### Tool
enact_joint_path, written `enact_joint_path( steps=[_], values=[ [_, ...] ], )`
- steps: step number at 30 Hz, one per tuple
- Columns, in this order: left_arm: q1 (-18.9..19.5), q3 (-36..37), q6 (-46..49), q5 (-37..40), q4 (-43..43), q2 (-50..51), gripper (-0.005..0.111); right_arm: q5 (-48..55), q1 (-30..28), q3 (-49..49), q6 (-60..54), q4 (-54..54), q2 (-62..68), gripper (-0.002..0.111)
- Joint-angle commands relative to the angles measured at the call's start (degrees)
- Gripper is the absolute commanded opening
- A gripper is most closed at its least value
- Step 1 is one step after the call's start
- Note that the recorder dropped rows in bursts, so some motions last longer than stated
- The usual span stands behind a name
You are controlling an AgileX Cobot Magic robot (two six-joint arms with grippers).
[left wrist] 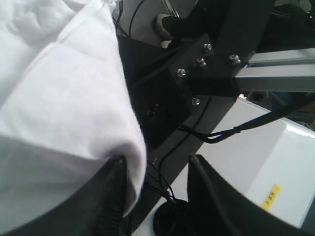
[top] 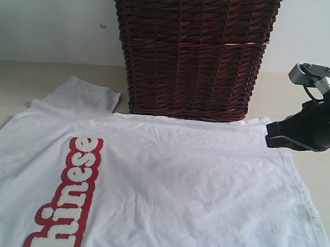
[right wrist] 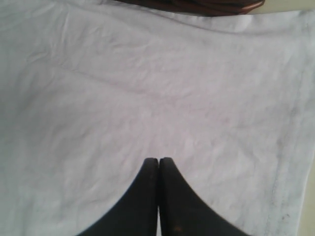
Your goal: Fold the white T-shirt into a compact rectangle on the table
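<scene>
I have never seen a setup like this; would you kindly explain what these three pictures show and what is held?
It is a robot with two arms, each ending in a two-fingered gripper. One picture looks at the scene from outside; the other two come from cameras on the wrists. A white T-shirt lies spread on the table, with a wicker basket behind it. The right gripper is shut and empty above the shirt. The left gripper stands open, shirt cloth resting against one finger.

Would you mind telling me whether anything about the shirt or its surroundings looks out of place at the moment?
Only two minor things. The white T-shirt lies spread flat, but its far edge runs right up to the base of the wicker basket. Faint grey smudges also dot the hem on the robot's right side.
</scene>
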Motion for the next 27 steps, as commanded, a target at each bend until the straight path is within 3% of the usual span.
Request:
enact_joint_path(
  steps=[1, 12, 18, 20, 23, 27],
  values=[
    [-0.4, 3.46, 0.92, -0.04, -3.56, -0.02, 0.04, 0.27, -0.2, -0.54, -0.46, -0.06, -0.14, 0.0],
    [-0.4, 4.71, 4.19, -0.04, -3.86, -0.02, 0.04, 0.53, -0.2, -0.54, -0.46, -0.06, -0.14, 0.0],
    [-0.4, 0.49, 6.42, -1.34, -11.94, -0.02, 0.037, 0.53, -0.2, -0.54, -0.46, -0.06, -0.14, 0.0],
    [-0.4, -1.52, 8.72, -6.63, -13.55, -0.02, 0.026, 0.53, -0.2, -0.54, -0.46, -0.06, -0.14, 0.0],
    [-0.4, -3.17, 11.04, -17.35, -13.65, -0.02, 0.001, 0.53, -0.2, -0.54, -0.46, -0.06, -0.14, 0.0],
    [-0.4, -2.8, 11.75, -36.36, -13.6, 0.34, 0.0, 0.65, -0.2, -0.54, -0.46, -0.06, -0.14, 0.0]
  ],
)
